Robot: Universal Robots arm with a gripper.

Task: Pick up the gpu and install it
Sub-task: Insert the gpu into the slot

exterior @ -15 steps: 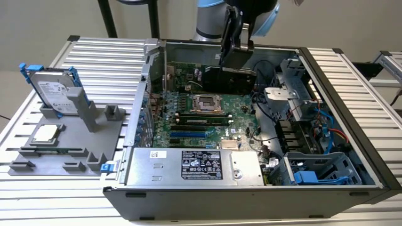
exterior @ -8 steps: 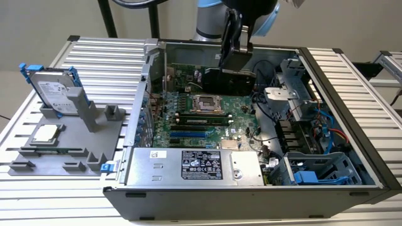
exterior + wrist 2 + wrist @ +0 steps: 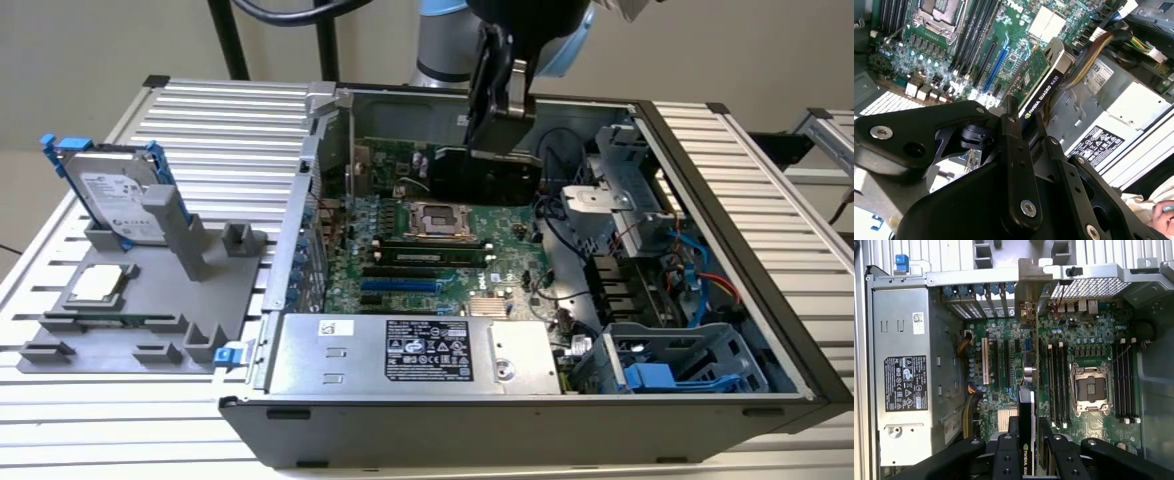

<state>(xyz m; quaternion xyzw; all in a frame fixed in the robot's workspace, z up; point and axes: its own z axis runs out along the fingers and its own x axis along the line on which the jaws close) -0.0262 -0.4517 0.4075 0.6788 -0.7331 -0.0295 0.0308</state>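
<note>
The gpu hangs edge-down inside the open computer case, above the green motherboard, with its black cooler face toward the exterior view. My gripper is shut on its upper edge. In the second wrist view the gpu runs away from the gripper over the expansion slots. In the first wrist view the gpu is edge-on between the gripper fingers, and its silver bracket reaches the case's rear slot openings. Whether the card touches a slot is hidden.
A power supply fills the case's near side, with cables and a blue drive cage at the exterior view's right. Outside, a grey fixture holds a hard drive in a blue frame and a CPU chip. A person's hand shows.
</note>
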